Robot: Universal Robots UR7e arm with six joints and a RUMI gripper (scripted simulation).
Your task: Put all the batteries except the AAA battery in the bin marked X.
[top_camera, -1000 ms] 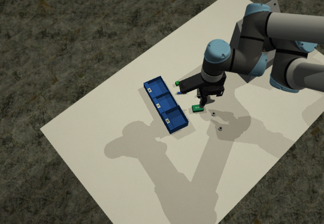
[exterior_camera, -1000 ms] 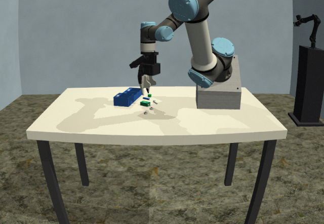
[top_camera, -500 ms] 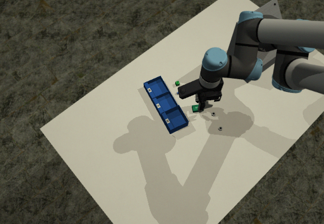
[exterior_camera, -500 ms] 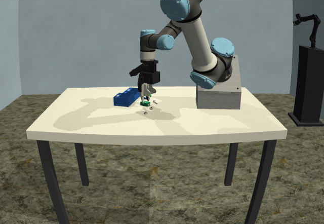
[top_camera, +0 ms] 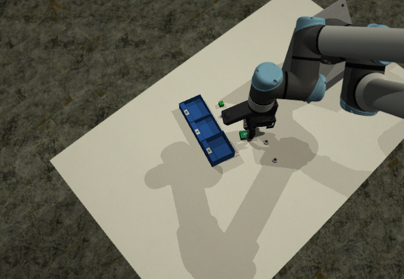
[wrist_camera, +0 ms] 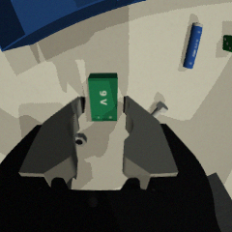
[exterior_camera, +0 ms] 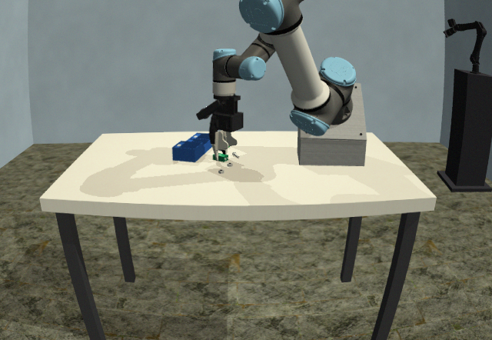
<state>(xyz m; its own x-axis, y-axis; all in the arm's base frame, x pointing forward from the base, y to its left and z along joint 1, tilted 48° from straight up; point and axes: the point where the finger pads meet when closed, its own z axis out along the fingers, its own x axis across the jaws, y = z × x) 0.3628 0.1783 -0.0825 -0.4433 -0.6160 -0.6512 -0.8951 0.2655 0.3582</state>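
Note:
A green 9V battery (top_camera: 243,135) (exterior_camera: 219,156) (wrist_camera: 102,97) lies flat on the table beside the blue three-compartment bin (top_camera: 223,159) (exterior_camera: 191,151) (wrist_camera: 29,24). The bin's labels are too small to read. My gripper (top_camera: 249,136) (exterior_camera: 221,147) (wrist_camera: 103,98) is low over the table with one finger on each side of the 9V battery. A small gap shows on both sides, so the fingers are not touching it. A blue cylindrical battery (wrist_camera: 193,45) lies further off, next to a small green block (top_camera: 220,103) (wrist_camera: 227,43).
Two metal nuts (top_camera: 265,141) (top_camera: 274,160) (exterior_camera: 229,165) (exterior_camera: 220,171) lie on the table near the gripper; one nut (wrist_camera: 79,139) shows under the left finger. A screw (wrist_camera: 157,108) (exterior_camera: 235,155) lies by the right finger. The grey arm base (exterior_camera: 331,149) stands at the right.

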